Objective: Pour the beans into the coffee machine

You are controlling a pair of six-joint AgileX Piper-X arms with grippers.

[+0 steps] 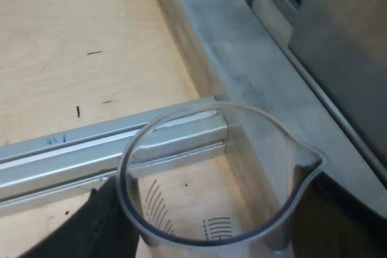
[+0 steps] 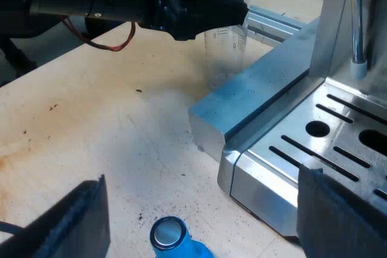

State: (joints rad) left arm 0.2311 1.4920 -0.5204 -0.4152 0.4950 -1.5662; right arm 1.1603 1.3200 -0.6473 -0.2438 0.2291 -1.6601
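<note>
**Measuring glass in the left grip, beside the machine.** The left gripper (image 1: 214, 212) is closed on a clear, thin-walled measuring glass with printed graduation lines and a pouring spout (image 1: 217, 167). One black finger (image 1: 100, 216) presses flat on the wall just below the rim, and the opposite finger shows as a dark shape on the far wall. The measuring glass is upright over a silver aluminium rail (image 1: 66, 152) on the pale wooden table (image 1: 72, 40), just beside the grey base of the brushed-steel espresso machine (image 1: 338, 46). Whether its foot rests on the table or hangs just clear cannot be told. The wood shows through its walls, and no beans can be made out inside.

The right gripper (image 2: 205, 209) stands wide open and holds nothing. Its two black fingers are well apart, near the slotted steel drip tray (image 2: 284, 161), above a blue tamper with a round metal face (image 2: 172, 240).

**Handling.** The vessel is probably light, stiff and smooth, so it may slip or twist under a weak grip, and a hard squeeze could flex the thin wall. The best hold seems to be on opposite sides of the wall below the rim. That leaves the spout free to turn towards the hopper, and tipping should be slow.
</note>
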